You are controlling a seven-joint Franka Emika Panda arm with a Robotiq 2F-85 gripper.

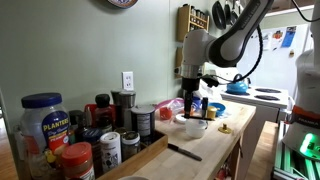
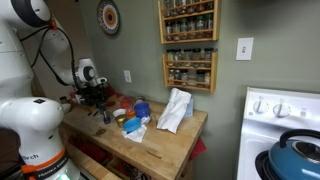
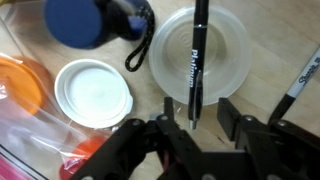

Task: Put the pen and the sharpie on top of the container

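Observation:
In the wrist view the black pen [image 3: 196, 58] lies across the flat pale top of the round translucent container [image 3: 225, 50], its tip hanging over the near rim. My gripper [image 3: 197, 122] is open, with one finger on each side of the pen's tip and a gap to it on both sides. The sharpie [image 3: 305, 78] lies on the wood at the right edge. In an exterior view the gripper [image 1: 192, 97] hangs just above the container [image 1: 195, 126], and a dark marker [image 1: 184, 152] lies on the counter in front.
A white lid [image 3: 92, 93], a blue-lidded thing [image 3: 78, 22] with a black cord, and an orange object [image 3: 15, 85] sit left of the container. Jars [image 1: 45, 125] crowd one end of the wooden counter. A white bag [image 2: 175, 110] and a stove [image 2: 285, 120] stand nearby.

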